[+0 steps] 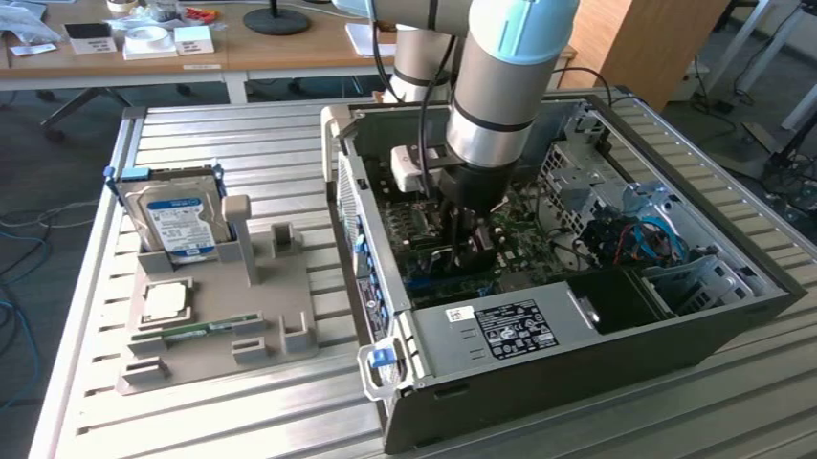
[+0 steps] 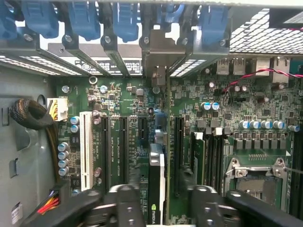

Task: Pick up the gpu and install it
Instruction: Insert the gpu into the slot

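Claw (image 2: 163,205) fingers are standing apart on either side of the gpu (image 2: 156,189), which is sitting edge-down in a motherboard (image 2: 227,118) slot, bracket toward the case (image 1: 664,335) rear.

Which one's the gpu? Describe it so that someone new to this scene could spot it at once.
Start at the open computer case lying on the slatted table, then the green motherboard inside it. The gpu stands on edge in an expansion slot, between the gripper fingers, its metal bracket at the rear slot openings. Unlike the empty slots beside it, it is a thin upright card with a black face.
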You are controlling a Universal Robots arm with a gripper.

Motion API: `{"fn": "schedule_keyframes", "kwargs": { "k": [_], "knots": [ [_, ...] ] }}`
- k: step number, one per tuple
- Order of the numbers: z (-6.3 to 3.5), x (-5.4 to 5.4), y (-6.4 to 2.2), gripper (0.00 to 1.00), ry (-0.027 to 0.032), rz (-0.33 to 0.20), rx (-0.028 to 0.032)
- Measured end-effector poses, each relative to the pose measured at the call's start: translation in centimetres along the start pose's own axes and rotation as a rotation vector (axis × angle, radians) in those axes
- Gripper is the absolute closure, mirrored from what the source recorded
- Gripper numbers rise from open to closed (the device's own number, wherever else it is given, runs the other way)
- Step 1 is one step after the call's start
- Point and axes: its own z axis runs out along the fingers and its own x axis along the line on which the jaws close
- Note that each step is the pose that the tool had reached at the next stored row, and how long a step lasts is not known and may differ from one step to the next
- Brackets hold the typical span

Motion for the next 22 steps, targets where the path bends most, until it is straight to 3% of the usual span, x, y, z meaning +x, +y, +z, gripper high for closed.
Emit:
{"fn": "schedule_keyframes", "kwargs": {
  "k": [1, 3, 4, 8, 14, 22],
  "knots": [
    [0.00, 0.0, 0.00, 0.55, 0.0001, 0.000, 0.0000],
    [0.00, 0.0, 0.00, 0.43, 0.0001, 0.000, 0.0000],
    [0.00, 0.0, 0.00, 0.43, 0.0001, 0.000, -0.0001],
    [0.00, 0.0, 0.00, 0.25, 0.0001, 0.000, 0.0000],
    [-0.24, 0.0, 0.00, 0.25, 0.0004, 0.000, -0.0002],
    [-2.51, -0.1, -0.02, 0.25, 0.0002, 0.000, 0.0000]
  ]
}}
